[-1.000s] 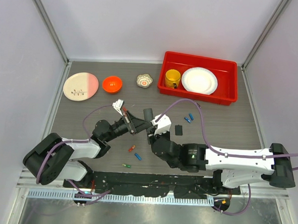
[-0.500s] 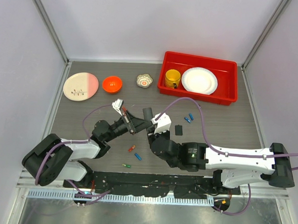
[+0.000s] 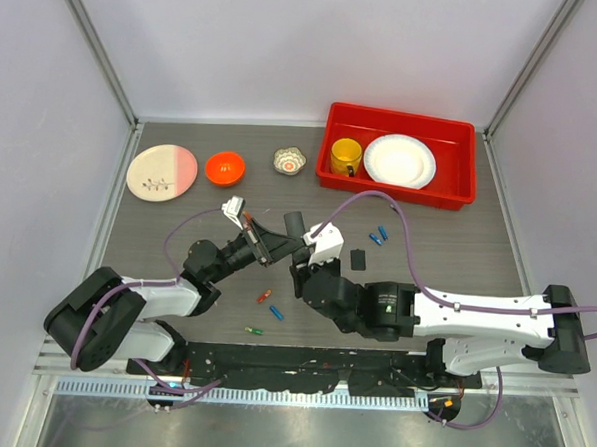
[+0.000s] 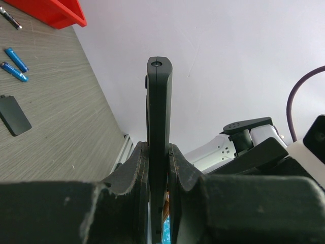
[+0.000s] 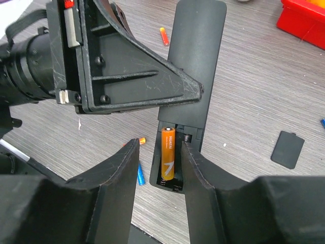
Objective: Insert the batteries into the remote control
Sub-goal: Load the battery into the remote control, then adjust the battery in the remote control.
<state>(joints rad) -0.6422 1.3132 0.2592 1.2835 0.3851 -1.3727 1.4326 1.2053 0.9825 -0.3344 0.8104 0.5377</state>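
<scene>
Left claw (image 4: 158, 152): closed on the remote control (image 4: 158, 127), clamping it edge-on and raised off the worktop (image 3: 447, 251).

Right claw (image 5: 160, 152): open, gripping nothing. Its fingers stand apart on either side of the remote control's uncovered battery bay.

One orange battery (image 5: 168, 153) lies lengthwise inside that bay.

On the worktop, two blue batteries (image 3: 379, 235) lie just beside the small black cover (image 3: 358, 258). A red battery (image 3: 264, 296), a single blue battery (image 3: 276, 311) and a green battery (image 3: 254, 330) lie nearer the arm bases.
</scene>
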